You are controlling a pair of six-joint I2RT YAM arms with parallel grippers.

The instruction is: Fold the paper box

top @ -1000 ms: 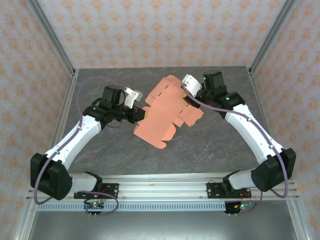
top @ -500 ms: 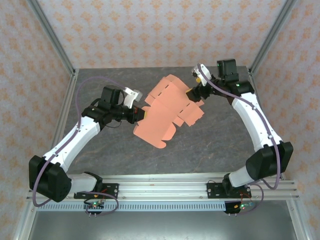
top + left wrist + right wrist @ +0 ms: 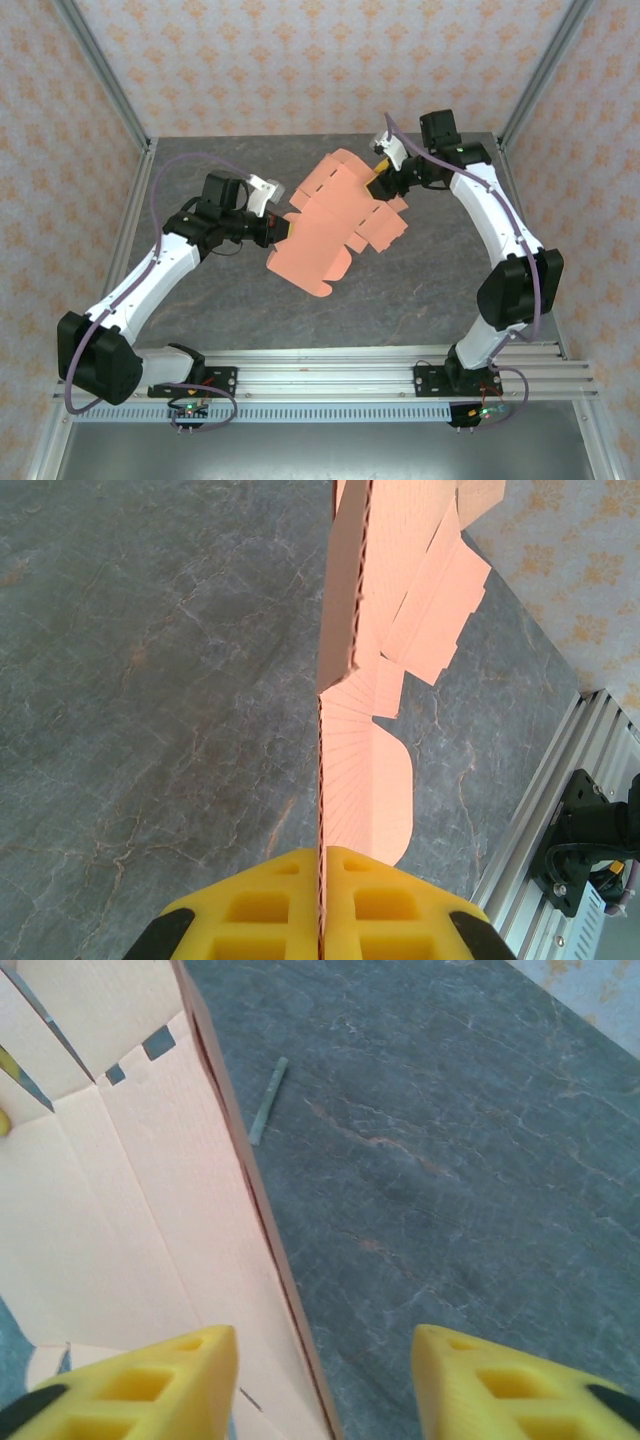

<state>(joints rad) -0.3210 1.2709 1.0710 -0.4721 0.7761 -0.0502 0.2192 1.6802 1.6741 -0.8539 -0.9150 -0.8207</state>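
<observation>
Where the paper box point(image 3: 335, 225) is: a mostly flat salmon sheet, it hangs over the middle of the table point(image 3: 430, 290) between my two arms. From the top camera I judge it to be raised and tilted.
Left pincer point(image 3: 322, 865): clamped shut on the sheet's left edge. My wrist camera sees the card edge-on, pinched between the yellow pads point(image 3: 390, 905).
Why held so: I judge this grip anchors the sheet in the air, so the other arm has something firm to bend a flap against.
Right pincer point(image 3: 320, 1340): spread wide and straddling the sheet's far right edge. The card runs close beside one pad with a clear gap to the other, so it grips nothing.
Why placed so: it looks lined up to close on that panel and turn it along a crease.
Fold state: a side panel is bent up, but I judge the folding barely begun.
Count: one sheet, two arms, two pincers, and one small pale strip point(image 3: 267, 1100) lying on the table.
</observation>
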